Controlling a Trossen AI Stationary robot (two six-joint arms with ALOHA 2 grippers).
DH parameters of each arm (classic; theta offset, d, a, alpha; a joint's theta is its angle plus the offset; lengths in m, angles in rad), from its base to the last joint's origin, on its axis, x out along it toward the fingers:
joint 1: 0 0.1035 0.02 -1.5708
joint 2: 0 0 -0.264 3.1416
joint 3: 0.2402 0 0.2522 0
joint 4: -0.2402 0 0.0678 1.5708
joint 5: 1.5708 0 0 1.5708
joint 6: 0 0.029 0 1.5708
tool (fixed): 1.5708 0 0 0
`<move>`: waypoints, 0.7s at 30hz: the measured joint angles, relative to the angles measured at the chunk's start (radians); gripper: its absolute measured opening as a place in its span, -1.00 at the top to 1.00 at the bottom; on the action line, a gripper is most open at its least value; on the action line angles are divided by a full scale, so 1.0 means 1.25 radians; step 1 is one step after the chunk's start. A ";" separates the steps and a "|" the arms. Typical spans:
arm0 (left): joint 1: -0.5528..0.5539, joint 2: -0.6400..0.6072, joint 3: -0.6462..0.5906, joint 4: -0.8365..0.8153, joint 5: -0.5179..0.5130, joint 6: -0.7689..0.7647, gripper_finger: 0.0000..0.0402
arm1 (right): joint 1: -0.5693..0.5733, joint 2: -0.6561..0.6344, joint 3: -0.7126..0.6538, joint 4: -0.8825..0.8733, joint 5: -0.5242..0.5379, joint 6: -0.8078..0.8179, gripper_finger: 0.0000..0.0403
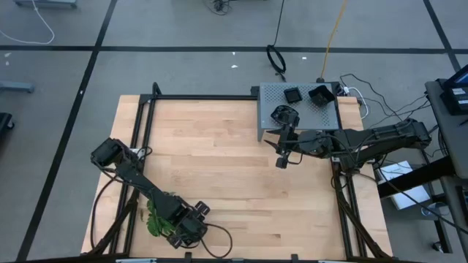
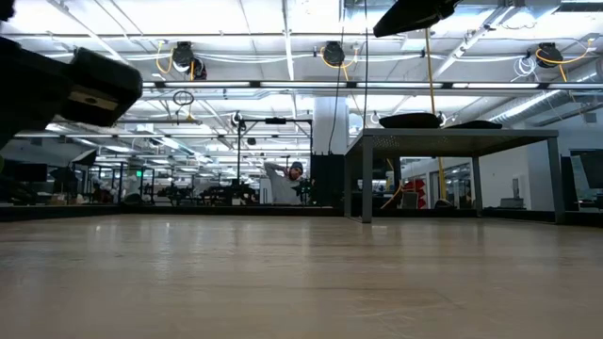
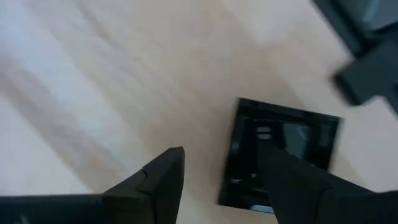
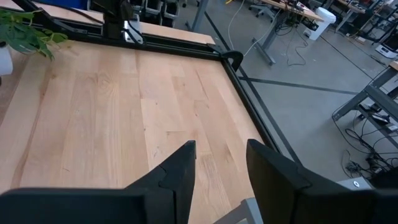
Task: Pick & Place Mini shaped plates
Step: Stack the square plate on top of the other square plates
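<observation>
A square black mini plate [image 3: 280, 146] lies flat on the wooden table near its front left. My left gripper [image 3: 222, 157] hangs open over it, pointing steeply down, and one finger [image 3: 298, 183] covers part of the plate. In the high view that gripper [image 1: 191, 223] is beside a green plant [image 1: 155, 219]. Three more black plates [image 1: 292, 95] rest on a grey perforated stand [image 1: 322, 115] at the back right. My right gripper [image 1: 284, 157] [image 4: 221, 149] waits open in the air in front of the stand, with nothing between its fingers. My left gripper comes at the square plate from above with its fingers apart. One finger stands in front of the plate's near part [image 3: 261, 186] and hides it. I cannot tell whether it touches the plate, which lies flat on the table.
A black metal frame [image 1: 205, 97] runs along the table's back and sides. The raised stand [image 2: 452, 137] stands on legs above the table top. Bare wood [image 1: 227, 175] spreads across the table's middle. A person [image 2: 287, 184] shows far off in the room.
</observation>
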 joint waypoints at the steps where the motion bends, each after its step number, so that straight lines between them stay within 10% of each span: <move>1: 0.000 0.000 0.000 0.000 -0.017 -0.003 -0.02 | 0.000 0.000 0.000 0.000 0.000 0.000 0.36; 21: 0.002 0.005 0.000 -0.027 -0.009 -0.004 0.51 | 0.000 0.000 0.000 0.000 0.000 0.000 0.36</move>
